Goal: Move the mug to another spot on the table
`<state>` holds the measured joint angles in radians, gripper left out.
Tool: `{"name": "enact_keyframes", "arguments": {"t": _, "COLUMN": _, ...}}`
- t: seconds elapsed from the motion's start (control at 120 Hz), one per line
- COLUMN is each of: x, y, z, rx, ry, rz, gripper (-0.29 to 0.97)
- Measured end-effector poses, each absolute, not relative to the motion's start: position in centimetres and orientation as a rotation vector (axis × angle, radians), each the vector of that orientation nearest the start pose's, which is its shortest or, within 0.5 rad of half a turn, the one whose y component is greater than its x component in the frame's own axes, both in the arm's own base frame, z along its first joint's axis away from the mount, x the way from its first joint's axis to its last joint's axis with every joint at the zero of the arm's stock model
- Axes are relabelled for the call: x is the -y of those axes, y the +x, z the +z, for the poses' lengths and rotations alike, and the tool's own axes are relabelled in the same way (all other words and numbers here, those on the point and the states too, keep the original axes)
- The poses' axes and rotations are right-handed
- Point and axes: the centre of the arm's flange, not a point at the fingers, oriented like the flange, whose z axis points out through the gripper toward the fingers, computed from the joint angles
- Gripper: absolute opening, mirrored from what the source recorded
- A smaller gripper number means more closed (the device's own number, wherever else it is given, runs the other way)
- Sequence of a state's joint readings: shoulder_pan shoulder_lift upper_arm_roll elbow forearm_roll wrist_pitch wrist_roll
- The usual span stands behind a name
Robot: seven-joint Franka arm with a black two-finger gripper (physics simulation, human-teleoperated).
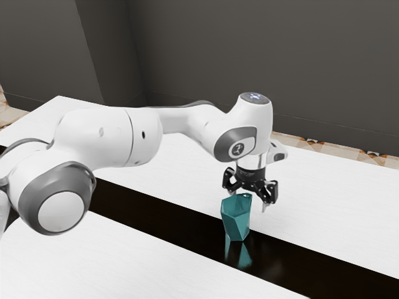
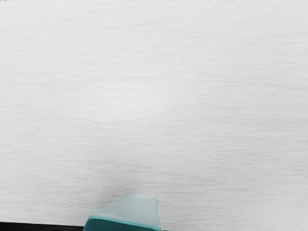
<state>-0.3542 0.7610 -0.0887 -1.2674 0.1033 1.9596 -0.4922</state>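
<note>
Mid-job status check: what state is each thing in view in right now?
Mug: upright, appears to stand on the table's black strip, with its reflection right under its base; not lifted.
Hand: open, low over the mug's rim, not gripping it.

Mug (image 1: 236,218) upright on table's middle strip (image 1: 156,215); gripper (image 1: 250,198) directly over its rim, possibly touching.
</note>
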Motion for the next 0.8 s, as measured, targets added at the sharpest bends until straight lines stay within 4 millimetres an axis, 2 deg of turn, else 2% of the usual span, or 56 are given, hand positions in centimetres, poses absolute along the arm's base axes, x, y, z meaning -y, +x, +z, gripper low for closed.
{"name": "enact_keyframes", "arguments": {"t": 0.217, "x": 28.89, "y": 68.18, "z": 29.65, "rx": 0.049, "ry": -3.09, "rz": 0.062, "gripper": 0.61}}
{"name": "enact_keyframes", "arguments": {"t": 0.517, "x": 28.89, "y": 68.23, "z": 29.21, "rx": 0.027, "ry": -3.092, "rz": 0.062, "gripper": 0.26}}
{"name": "enact_keyframes", "arguments": {"t": 0.8, "x": 28.96, "y": 68.2, "z": 29.53, "rx": 0.016, "ry": -3.086, "rz": 0.054, "gripper": 0.09}}
